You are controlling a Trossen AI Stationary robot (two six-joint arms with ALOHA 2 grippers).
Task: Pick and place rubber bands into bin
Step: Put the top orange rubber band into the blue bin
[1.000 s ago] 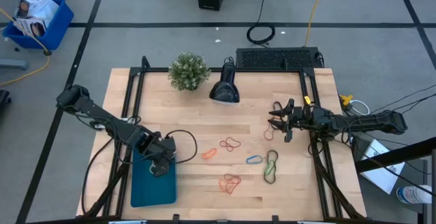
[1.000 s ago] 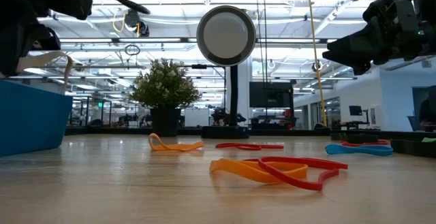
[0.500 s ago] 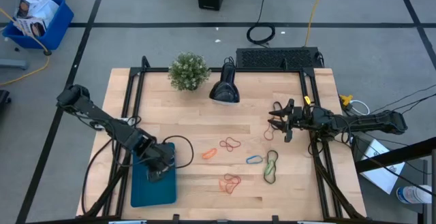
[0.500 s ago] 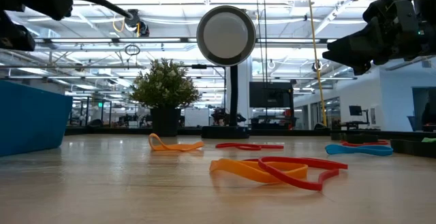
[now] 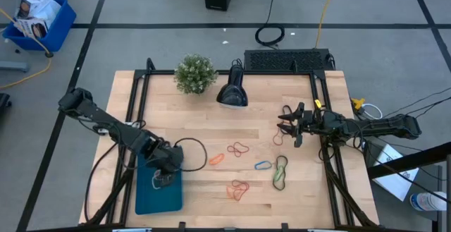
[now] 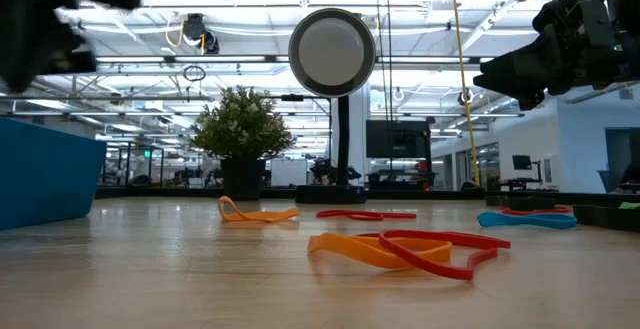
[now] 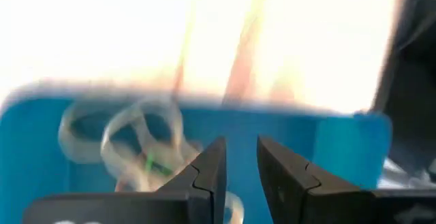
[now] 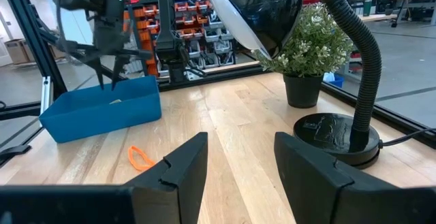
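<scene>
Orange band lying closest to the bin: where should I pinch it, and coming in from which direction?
Take the orange band from straight above, pinching across its raised end. The low view shows one end curling up off the table while the rest lies flat, so that loop probably gives the fingers something to close on. The left gripper over the bin is nearest.

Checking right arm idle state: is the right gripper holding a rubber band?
No. In the right wrist view the right gripper has its jaws apart with only bare table between them, and no band in them.
</scene>
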